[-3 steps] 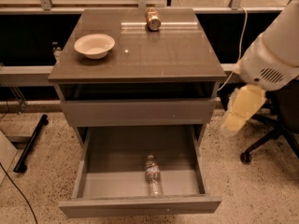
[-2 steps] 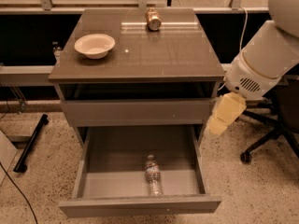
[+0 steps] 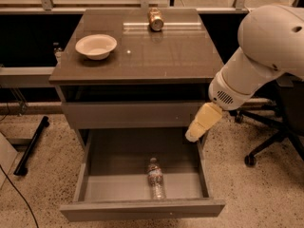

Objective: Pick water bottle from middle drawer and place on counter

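Camera view: the cream gripper (image 3: 193,134), open or closed I cannot tell, has come leftward over the right rear edge of the deep grey-brown middle drawer (image 3: 142,209), where the small clear plastic water bottle (image 3: 155,178) lies untouched, so the reach has begun.

The arm (image 3: 273,37) comes in from the upper right of the frame as a bulky white shell. It narrows as it slopes down and to the left toward the middle right. Its wrist (image 3: 227,93) is a rounded white housing with a patch of small dark vent holes on its face. Below the wrist hangs the gripper (image 3: 194,132), pale yellow and tapered. It points down and left, and its tip lies just right of the frame's centre.
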